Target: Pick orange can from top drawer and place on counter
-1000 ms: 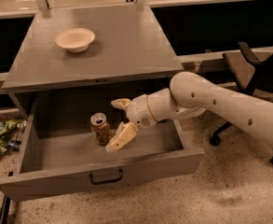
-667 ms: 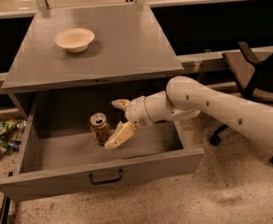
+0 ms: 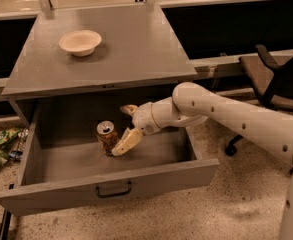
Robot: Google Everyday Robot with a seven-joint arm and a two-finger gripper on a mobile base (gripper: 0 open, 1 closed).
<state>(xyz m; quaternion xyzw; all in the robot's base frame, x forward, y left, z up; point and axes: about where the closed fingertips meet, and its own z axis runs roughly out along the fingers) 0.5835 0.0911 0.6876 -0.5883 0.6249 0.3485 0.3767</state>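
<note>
The orange can (image 3: 107,137) stands upright inside the open top drawer (image 3: 106,186), left of centre on its floor. My gripper (image 3: 124,126) reaches into the drawer from the right and is open, level with the can. Its lower finger (image 3: 127,141) lies right beside the can's right side, and its upper finger (image 3: 128,109) is behind and to the right of the can. The can is not between the jaws. The grey counter (image 3: 136,44) spans the cabinet top above the drawer.
A cream bowl (image 3: 80,42) sits at the counter's back left. A black office chair (image 3: 276,84) stands to the right of the cabinet. Crumpled green wrappers (image 3: 3,146) lie on the floor at the left. The drawer's front panel and dark handle (image 3: 114,190) jut towards the camera.
My arm has shifted slightly left, bringing the open gripper closer to the can. The can has not moved.
</note>
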